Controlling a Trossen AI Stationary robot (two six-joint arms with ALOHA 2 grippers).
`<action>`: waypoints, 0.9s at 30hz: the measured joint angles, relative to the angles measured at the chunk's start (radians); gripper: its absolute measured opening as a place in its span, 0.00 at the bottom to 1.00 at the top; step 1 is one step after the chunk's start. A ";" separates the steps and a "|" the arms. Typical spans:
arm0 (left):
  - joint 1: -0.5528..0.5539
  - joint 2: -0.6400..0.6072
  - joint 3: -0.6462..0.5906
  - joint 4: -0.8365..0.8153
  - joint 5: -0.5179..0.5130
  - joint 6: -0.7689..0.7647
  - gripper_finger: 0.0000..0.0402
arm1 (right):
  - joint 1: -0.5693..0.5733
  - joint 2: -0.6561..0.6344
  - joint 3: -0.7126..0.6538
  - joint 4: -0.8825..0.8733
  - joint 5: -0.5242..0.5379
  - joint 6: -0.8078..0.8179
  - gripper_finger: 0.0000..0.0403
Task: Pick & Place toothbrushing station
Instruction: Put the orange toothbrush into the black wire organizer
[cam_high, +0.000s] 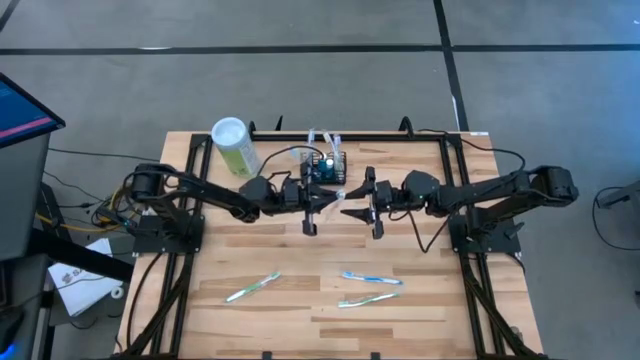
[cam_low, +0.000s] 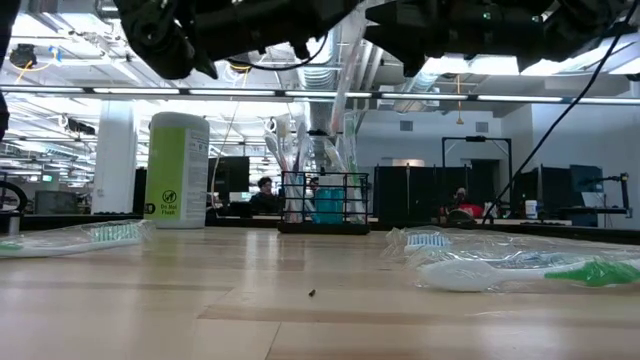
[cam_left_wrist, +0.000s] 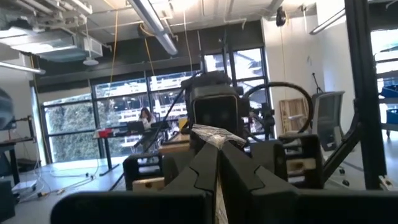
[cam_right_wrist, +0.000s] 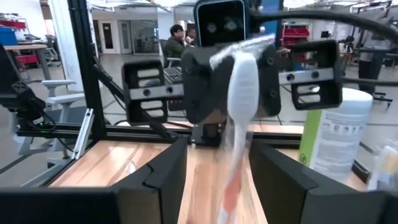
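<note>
The toothbrushing station, a black wire-mesh basket (cam_high: 328, 167) (cam_low: 323, 203), stands on its base at the table's far edge with several wrapped toothbrushes upright in it. Above mid-table my two grippers face each other. My left gripper (cam_high: 325, 198) (cam_left_wrist: 217, 163) is shut on a white toothbrush in clear wrap (cam_right_wrist: 242, 81). The brush hangs in front of my right gripper (cam_high: 352, 210) (cam_right_wrist: 217, 180), which is open. Its fingers (cam_right_wrist: 163, 177) stand on either side of the brush's lower part without touching it. My left gripper pinches the wrapped toothbrush between its two fingers, with crinkled wrap (cam_left_wrist: 211, 137) bunched at the fingertips. The fingers point roughly level toward the table's right. The brush is lifted clear of the table and hangs steeply down from the fingertips.
A pale-green cylinder with a white lid (cam_high: 235, 146) (cam_low: 177, 170) stands left of the basket. Three wrapped toothbrushes lie on the near half of the table: one left (cam_high: 252, 287), two right (cam_high: 370, 278) (cam_high: 368, 299). Black frame rails run along the table's sides.
</note>
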 joint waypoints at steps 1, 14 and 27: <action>0.000 0.010 0.013 0.001 0.001 0.000 0.00 | -0.001 0.000 0.000 -0.005 0.000 0.000 0.41; 0.000 0.026 0.039 0.002 0.015 0.000 0.00 | -0.001 0.000 0.000 -0.010 0.001 -0.029 0.19; 0.000 0.026 0.039 0.001 0.040 0.000 0.00 | -0.001 0.000 0.000 -0.011 0.001 -0.045 0.02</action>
